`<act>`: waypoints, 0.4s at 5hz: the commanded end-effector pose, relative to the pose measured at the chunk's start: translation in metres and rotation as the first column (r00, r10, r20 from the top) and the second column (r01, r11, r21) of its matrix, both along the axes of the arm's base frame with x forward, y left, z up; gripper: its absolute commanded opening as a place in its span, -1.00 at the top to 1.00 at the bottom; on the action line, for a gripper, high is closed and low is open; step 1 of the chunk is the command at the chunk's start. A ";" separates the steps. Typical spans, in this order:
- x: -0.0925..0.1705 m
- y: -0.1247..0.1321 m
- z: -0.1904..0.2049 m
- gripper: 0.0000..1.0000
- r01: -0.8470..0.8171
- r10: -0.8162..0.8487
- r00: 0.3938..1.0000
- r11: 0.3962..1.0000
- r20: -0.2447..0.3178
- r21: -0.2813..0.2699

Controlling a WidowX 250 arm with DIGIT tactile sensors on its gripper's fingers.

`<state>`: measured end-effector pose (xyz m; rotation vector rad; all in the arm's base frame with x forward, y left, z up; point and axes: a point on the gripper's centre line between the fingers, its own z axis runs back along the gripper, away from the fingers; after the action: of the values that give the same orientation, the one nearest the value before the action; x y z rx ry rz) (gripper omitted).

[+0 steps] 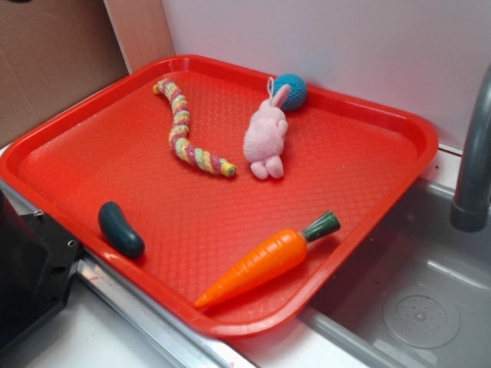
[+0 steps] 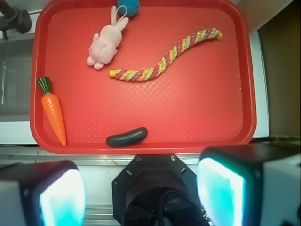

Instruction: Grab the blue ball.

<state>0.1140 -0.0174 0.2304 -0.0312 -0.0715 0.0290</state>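
Observation:
The blue ball [image 1: 291, 90] is a small knitted teal ball at the far edge of the red tray [image 1: 391, 115], touching the ear of the pink plush bunny [image 1: 265, 138]. In the wrist view the ball [image 2: 128, 6] sits at the top edge, partly cut off. My gripper [image 2: 141, 197] is open and empty, high above the robot base, on the near side of the tray and far from the ball. It does not show in the exterior view.
On the tray lie a striped rope toy [image 1: 188, 138], a toy carrot [image 1: 268, 261] and a dark green cucumber toy [image 1: 120, 228]. A grey faucet [image 1: 476, 153] and sink [image 1: 430, 307] are at the right. The black robot base [image 1: 27, 276] is at the near left.

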 end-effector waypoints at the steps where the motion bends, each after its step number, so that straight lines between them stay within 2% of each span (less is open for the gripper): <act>1: 0.032 0.007 -0.016 -1.00 -0.126 0.121 0.986 0.991 0.116 0.038; 2: 0.052 0.008 -0.029 -1.00 -0.164 0.158 0.968 0.986 0.196 0.013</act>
<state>0.1649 -0.0114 0.1935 -0.0015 -0.2539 0.1765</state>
